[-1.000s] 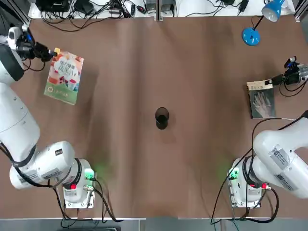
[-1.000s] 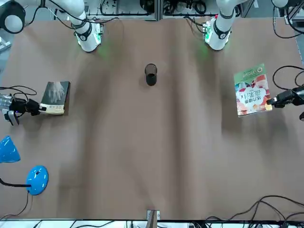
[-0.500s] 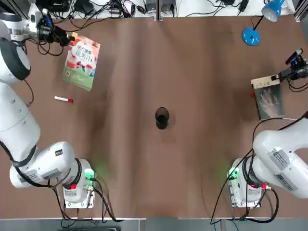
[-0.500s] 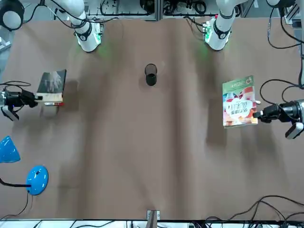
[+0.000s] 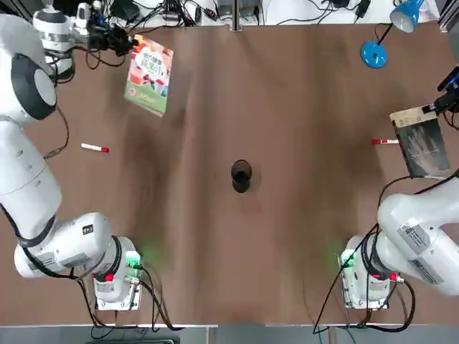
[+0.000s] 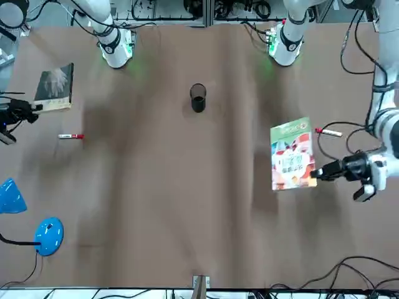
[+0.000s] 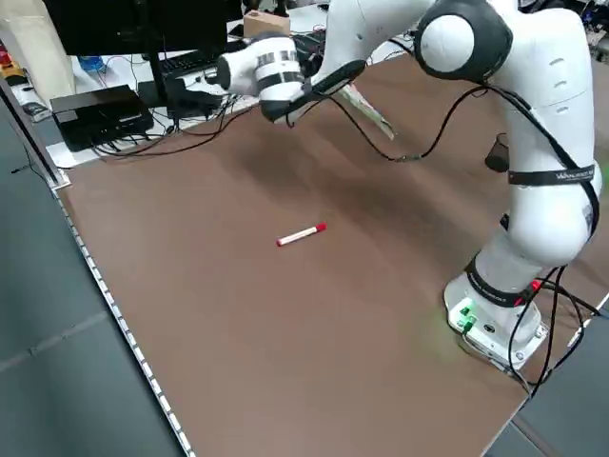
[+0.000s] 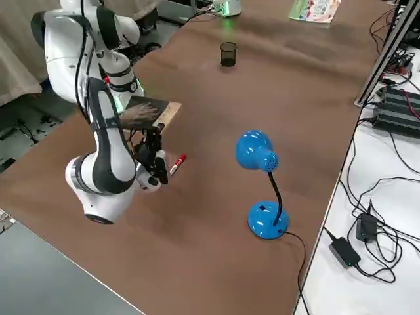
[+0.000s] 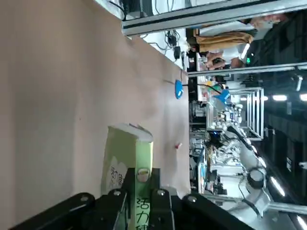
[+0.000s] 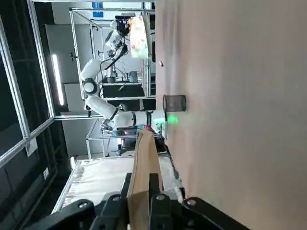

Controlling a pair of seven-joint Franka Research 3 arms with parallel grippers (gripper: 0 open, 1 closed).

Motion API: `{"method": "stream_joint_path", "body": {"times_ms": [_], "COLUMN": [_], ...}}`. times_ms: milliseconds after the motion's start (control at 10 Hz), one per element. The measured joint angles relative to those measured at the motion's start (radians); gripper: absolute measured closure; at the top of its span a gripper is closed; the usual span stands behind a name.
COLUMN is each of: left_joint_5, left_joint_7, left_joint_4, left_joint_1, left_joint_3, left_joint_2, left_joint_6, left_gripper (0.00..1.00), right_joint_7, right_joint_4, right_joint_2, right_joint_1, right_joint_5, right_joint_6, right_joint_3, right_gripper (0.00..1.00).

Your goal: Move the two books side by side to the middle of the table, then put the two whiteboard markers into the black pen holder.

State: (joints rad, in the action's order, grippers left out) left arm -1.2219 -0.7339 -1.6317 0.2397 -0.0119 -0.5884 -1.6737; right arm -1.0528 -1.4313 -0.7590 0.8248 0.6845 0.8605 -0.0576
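My left gripper point(image 5: 123, 43) is shut on the edge of the colourful book point(image 5: 148, 72), which hangs tilted above the far left of the table point(image 5: 287, 244). That book point(image 6: 292, 162) casts a shadow beside it in the front view. At the right edge my right gripper point(image 5: 443, 102) is shut on the dark grey book point(image 5: 424, 147), also raised off the surface. One red-capped whiteboard marker point(image 5: 95, 148) lies on the left side, another marker point(image 5: 384, 141) on the right next to the dark book. The black pen holder point(image 5: 242, 175) stands upright in the middle.
A blue desk lamp point(image 5: 374, 51) stands at the far right corner, its head point(image 8: 257, 152) high over the table. Cables and equipment point(image 5: 143, 11) line the far edge. Both arm bases point(image 5: 115, 276) sit at the near edge.
The dark book has risen higher above the table. The colourful book has moved toward the far edge and inward; the dark book has shifted outward. A marker now shows where each book was.
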Motion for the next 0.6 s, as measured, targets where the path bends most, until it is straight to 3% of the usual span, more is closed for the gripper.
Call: {"method": "stream_joint_path", "body": {"times_ms": [300, 600], "left_joint_5": [-0.064, -0.143], "left_joint_7": [0.084, 0.126], "left_joint_4": [0.04, 0.096], "left_joint_1": [-0.005, -0.048], "left_joint_3": [-0.11, -0.135], "left_joint_2": [-0.058, -0.113], "left_joint_6": [-0.129, -0.209], "left_gripper": [0.84, 0.84], "right_joint_7": [0.097, 0.321], "right_joint_4": [-0.027, -0.019], "right_joint_2": [0.148, 0.288], "right_joint_1": [-0.025, -0.07], "right_joint_5": [0.043, 0.12], "right_joint_6": [-0.03, -0.055], "right_joint_3": [0.016, 0.021], "right_gripper": [0.85, 0.85]}}
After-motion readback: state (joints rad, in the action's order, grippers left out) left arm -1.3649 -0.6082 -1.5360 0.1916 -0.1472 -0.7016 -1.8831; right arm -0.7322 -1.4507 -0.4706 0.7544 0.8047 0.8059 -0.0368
